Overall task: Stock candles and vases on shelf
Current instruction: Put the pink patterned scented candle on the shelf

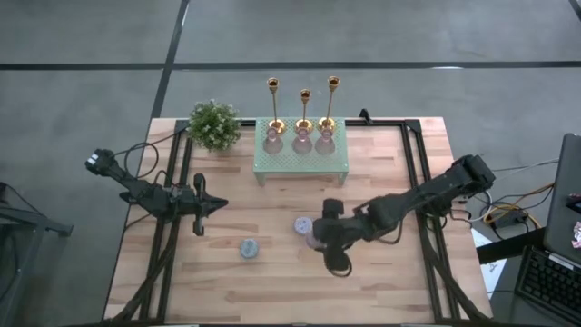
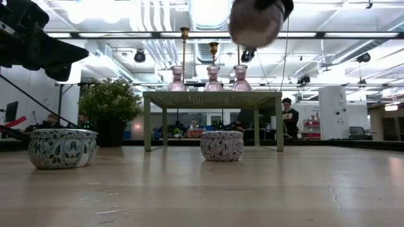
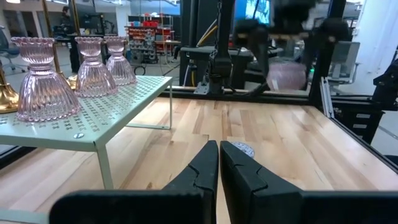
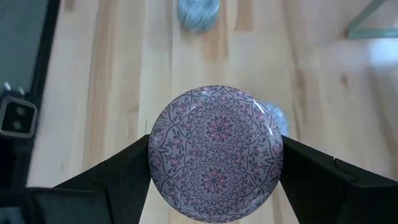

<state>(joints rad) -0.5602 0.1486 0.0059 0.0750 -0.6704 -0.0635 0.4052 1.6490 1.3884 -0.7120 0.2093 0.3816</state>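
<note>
My right gripper [image 4: 214, 155] is shut on the mauve-pink candle [image 1: 315, 240], which shows high above the table in the low view [image 2: 255, 22]. The lavender candle [image 1: 302, 223] and the blue-grey candle [image 1: 248, 247] stand on the table on their bases. The mint-green shelf [image 1: 300, 160] stands at the far middle with three pink vases [image 1: 301, 141] on its mesh top. My left gripper [image 1: 214, 206] is shut and empty over the table's left part, left of the candles. My right gripper pinches the mauve-pink candle by its round side wall [image 4: 155, 149] between its two fingers, one on each opposite side. The fingers [image 4: 124, 171] come from above, pointing down. The candle is lifted clear of the table, its patterned flat top up.
Three gold candlesticks [image 1: 304, 100] stand behind the vases at the shelf's far edge. A leafy potted plant [image 1: 214, 124] stands left of the shelf. Black frame rails [image 1: 413, 182] run along both table sides. Bare wood lies between the candles and the shelf.
</note>
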